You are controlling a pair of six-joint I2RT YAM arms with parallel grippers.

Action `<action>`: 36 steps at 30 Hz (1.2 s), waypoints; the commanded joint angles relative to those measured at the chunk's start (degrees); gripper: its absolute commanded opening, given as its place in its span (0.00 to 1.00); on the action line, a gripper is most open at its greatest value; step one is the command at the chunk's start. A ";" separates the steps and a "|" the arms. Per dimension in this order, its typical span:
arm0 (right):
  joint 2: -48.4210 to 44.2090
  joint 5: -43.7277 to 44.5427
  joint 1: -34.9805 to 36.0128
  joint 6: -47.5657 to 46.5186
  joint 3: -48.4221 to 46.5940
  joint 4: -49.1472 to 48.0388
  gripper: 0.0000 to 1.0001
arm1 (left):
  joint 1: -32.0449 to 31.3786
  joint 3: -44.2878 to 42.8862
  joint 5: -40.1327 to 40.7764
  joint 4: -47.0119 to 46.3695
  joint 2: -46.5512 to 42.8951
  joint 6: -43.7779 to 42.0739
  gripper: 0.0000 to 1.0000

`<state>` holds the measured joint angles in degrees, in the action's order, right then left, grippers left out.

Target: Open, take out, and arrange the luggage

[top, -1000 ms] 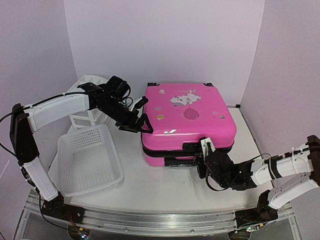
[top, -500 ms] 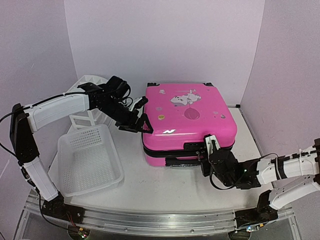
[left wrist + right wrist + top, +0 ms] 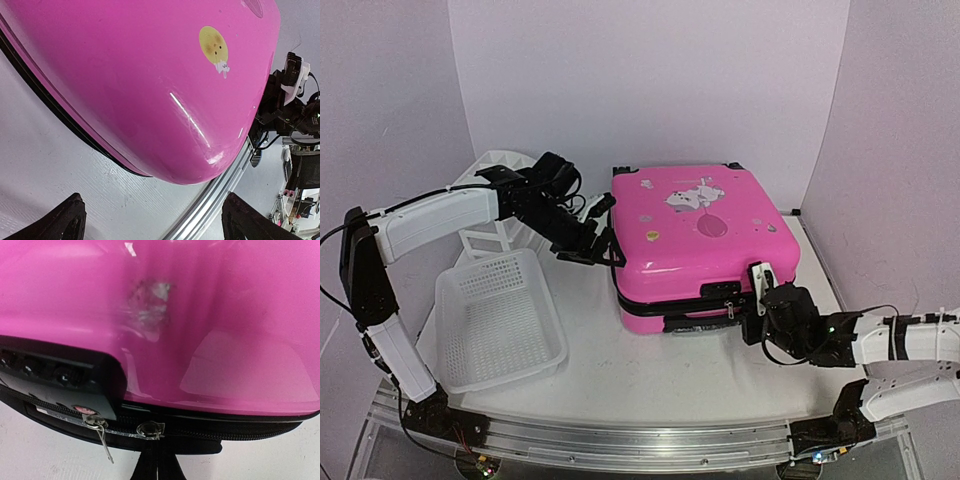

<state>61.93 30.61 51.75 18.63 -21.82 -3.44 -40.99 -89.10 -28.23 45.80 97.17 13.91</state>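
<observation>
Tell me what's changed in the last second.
The right pincer slid right along the suitcase front to the near-right corner and shut; that front swung slightly right. The open left pincer and the basket stayed put.

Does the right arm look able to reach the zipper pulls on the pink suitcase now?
Probably yes: the right end effector, shut, sits just beside the zipper pulls on the luggage front, and nothing stands between them.

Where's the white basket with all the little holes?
In the top view, the white basket sits on the left side, apart from the pink luggage to its right, with the white drawer organizer just behind it.
</observation>
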 commanded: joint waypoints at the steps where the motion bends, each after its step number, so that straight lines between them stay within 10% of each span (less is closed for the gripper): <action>1: -1.68 -5.09 -2.50 -4.05 -0.34 5.39 0.00 | -0.32 -0.06 1.29 -2.46 -2.73 -0.76 0.95; 16: -4.39 2.30 -11.09 -3.20 -1.91 14.24 0.00 | -1.41 1.10 4.71 -3.67 -4.92 -3.56 0.95; 26: 0.07 -30.61 -16.56 -10.39 -7.01 13.57 0.00 | -6.08 2.83 11.49 -5.67 -9.14 -10.15 0.95; 36: 5.42 -39.89 -14.09 -6.45 -10.69 5.10 0.00 | -14.61 -1.94 21.30 -5.78 -8.67 -8.30 0.93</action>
<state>64.47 -0.56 35.24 10.59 -29.61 6.68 -51.64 -86.41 -12.34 41.98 89.36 4.47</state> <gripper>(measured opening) 0.015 0.934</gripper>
